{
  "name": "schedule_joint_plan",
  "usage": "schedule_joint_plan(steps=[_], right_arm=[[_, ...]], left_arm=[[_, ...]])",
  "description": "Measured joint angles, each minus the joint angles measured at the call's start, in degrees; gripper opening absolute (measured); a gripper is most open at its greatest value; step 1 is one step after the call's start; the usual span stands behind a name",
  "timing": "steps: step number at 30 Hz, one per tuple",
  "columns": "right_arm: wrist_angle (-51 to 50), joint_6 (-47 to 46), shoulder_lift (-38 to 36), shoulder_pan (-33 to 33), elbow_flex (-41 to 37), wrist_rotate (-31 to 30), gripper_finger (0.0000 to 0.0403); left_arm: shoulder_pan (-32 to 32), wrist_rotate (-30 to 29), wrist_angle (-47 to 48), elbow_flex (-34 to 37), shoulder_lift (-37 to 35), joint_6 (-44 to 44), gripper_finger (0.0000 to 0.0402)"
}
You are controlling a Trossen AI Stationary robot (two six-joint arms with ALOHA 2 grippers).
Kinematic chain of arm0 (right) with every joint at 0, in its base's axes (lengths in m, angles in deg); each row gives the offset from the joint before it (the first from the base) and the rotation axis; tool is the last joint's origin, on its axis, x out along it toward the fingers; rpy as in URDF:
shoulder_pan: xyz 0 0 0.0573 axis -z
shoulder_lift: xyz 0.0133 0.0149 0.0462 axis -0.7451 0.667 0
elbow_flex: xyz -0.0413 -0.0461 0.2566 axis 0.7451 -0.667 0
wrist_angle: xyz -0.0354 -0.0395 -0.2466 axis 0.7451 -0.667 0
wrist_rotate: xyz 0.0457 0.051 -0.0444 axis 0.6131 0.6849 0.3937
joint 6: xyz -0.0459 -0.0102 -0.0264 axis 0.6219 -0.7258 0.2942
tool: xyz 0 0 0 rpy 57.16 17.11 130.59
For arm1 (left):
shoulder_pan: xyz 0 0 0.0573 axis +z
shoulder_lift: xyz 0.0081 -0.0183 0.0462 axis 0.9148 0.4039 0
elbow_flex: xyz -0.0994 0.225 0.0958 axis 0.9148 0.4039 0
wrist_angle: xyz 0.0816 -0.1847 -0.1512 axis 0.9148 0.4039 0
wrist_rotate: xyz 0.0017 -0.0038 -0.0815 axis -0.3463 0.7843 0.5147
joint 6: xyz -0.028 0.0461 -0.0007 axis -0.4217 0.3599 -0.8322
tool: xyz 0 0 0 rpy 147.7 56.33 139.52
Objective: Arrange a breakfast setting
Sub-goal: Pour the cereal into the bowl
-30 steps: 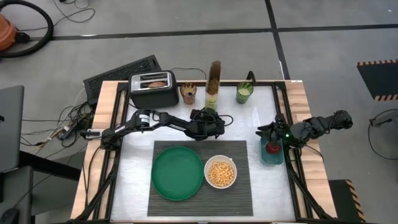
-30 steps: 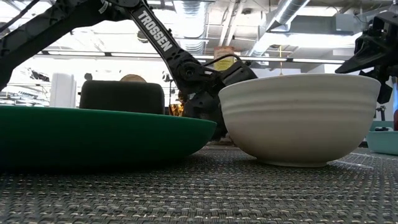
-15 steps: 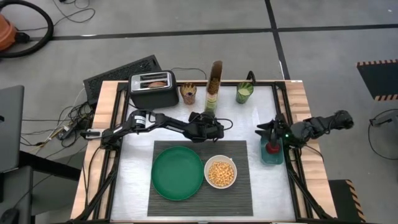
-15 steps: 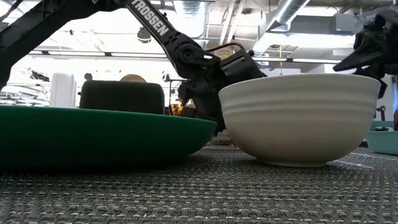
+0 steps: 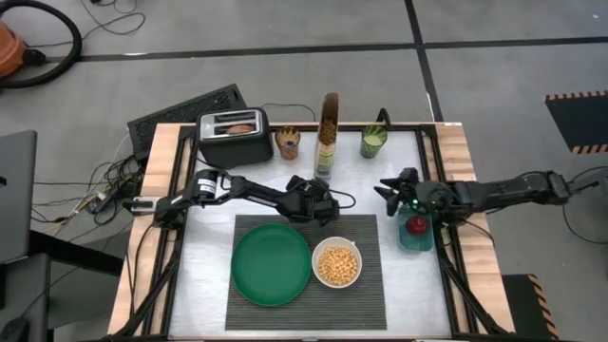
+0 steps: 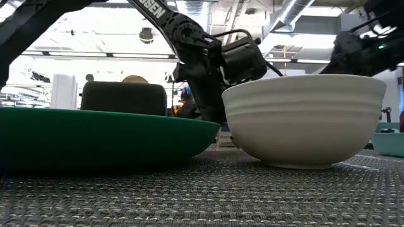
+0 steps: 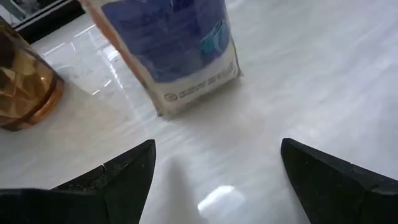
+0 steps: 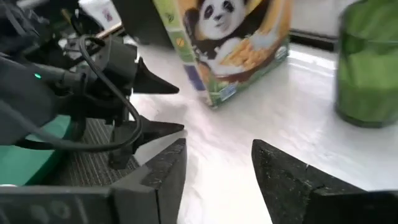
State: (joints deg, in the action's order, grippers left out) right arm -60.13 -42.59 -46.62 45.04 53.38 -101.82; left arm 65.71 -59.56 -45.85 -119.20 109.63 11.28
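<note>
Overhead, we see the placemat [image 5: 304, 258] holding the green plate [image 5: 271, 263] and cereal-filled white bowl [image 5: 336, 265]. Our left gripper [image 5: 323, 203], fingers spread and empty, hovers just behind the mat, nearer than the right gripper [image 5: 384, 190], also spread and empty.

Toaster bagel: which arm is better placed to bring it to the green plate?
Left, probably. Its open, empty left gripper is just behind the placemat, on the side of the toaster, nearer the bagel and green plate. The right gripper, also open, is farther right.
</note>
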Motion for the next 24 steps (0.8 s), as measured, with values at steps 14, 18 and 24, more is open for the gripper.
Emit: schedule_joint_plan(steps=[14,18,24], right_arm=[[17.43,8.51,28.32,18.34,6.82,20.67,0.0025],[17.46,14.9,37.88,21.11,14.48,26.42,0.0023],[17.37,16.16,49.87,20.83,20.2,35.11,0.0035]], left_arm=[[-6.88,1.78,17.44,0.09,-13.95,-1.22,0.033],[-9.0,0.0,21.59,0.09,-19.35,-2.48,0.033],[-11.54,-6.4,29.9,0.07,-27.23,-5.3,0.033]])
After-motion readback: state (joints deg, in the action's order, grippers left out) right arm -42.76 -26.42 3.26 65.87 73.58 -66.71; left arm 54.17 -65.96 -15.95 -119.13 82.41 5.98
